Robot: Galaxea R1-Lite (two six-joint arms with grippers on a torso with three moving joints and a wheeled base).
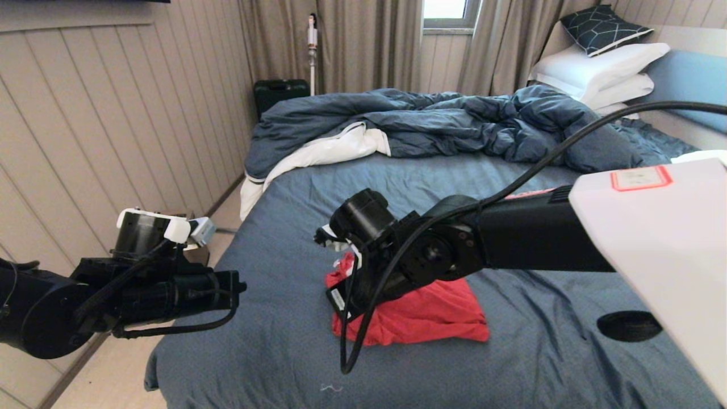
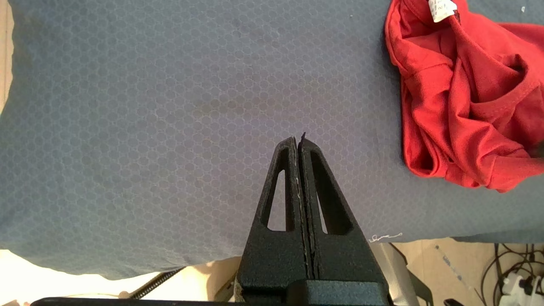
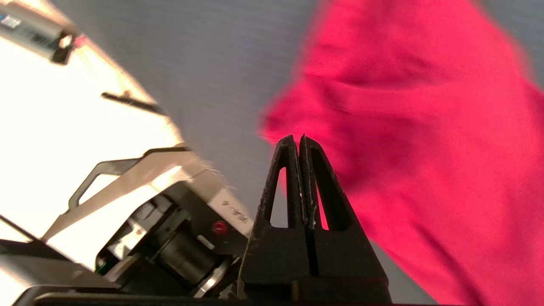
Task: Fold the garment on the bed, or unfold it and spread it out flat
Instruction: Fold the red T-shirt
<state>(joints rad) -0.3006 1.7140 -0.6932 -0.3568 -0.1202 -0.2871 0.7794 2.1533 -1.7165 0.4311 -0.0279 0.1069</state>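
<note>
The garment (image 1: pixel 431 318) is a red shirt lying bunched in a heap on the slate-blue bed (image 1: pixel 397 182), near its front. In the left wrist view its folds (image 2: pixel 459 97) and a small white neck tag (image 2: pixel 442 8) show. My right arm reaches in from the right, its wrist just above the heap's left end. My right gripper (image 3: pixel 296 138) is shut and empty, its tips over the red cloth's (image 3: pixel 425 127) edge. My left gripper (image 1: pixel 241 287) hovers by the bed's left edge, well left of the shirt. It (image 2: pixel 297 138) is shut on nothing, above bare sheet.
A rumpled dark blue duvet (image 1: pixel 454 119) with white lining lies across the bed's far half. White pillows (image 1: pixel 602 68) are stacked at the far right. A panelled wall and a floor strip (image 1: pixel 113 369) run along the left, with a black case (image 1: pixel 281 94) at the far end.
</note>
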